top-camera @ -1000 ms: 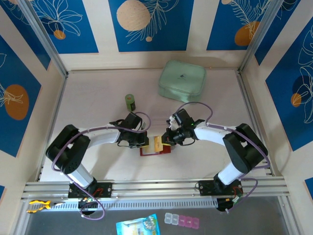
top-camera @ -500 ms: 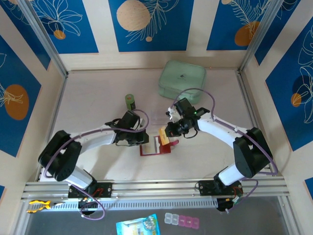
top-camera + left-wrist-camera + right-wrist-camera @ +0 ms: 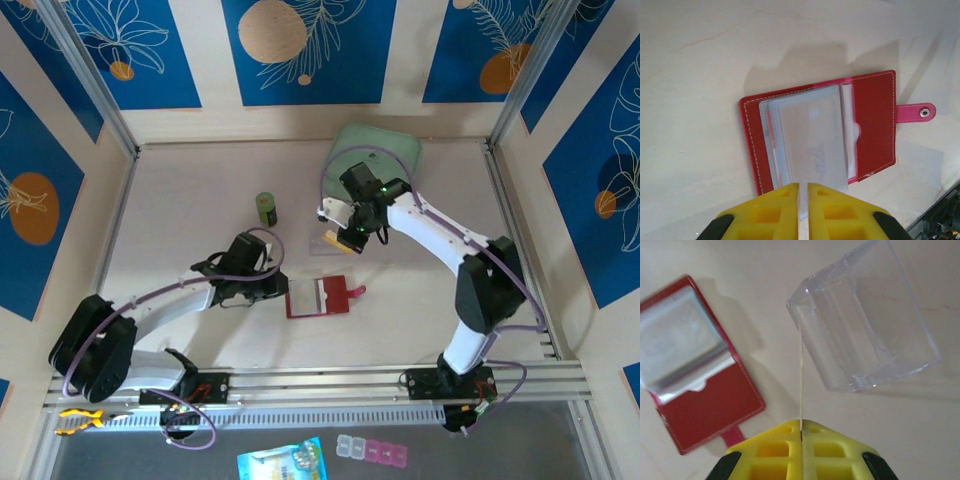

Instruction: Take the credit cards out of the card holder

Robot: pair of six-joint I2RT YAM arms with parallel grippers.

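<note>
Toward the near edge of the surface [image 3: 200,200], midway along it: holder [image 3: 875,125] lies open and flat, red cover down, clear pockets [image 3: 812,135] facing up.
Tab: pink snap strap [image 3: 915,112] sticks out from the side of the holder that faces the right edge.
Left gripper [image 3: 799,186]: low at the holder's left side. Its yellow fingers [image 3: 775,207] are closed to a thin slit, and the edge of a clear pocket leaf shows below through that slit, but the gripper is raised off the holder and holds nothing.
Right gripper [image 3: 801,424]: over the middle of the surface, farther from the near edge than the holder, pressed tight on a card [image 3: 801,385].
Card: thin, seen edge-on from the right wrist. It stands straight out from the gripper and is clear of the holder, with its far end by a corner of the box [image 3: 865,325].
Box: clear plastic, lying on the surface just beyond the holder, beneath the right gripper.
Case [image 3: 395,160]: mint green, at the far edge right of the middle, partly behind the right arm [image 3: 430,225].
Cylinder [image 3: 265,208]: small, green, upright, left of the middle, apart from everything else.
Pocket contents: cannot tell.
</note>
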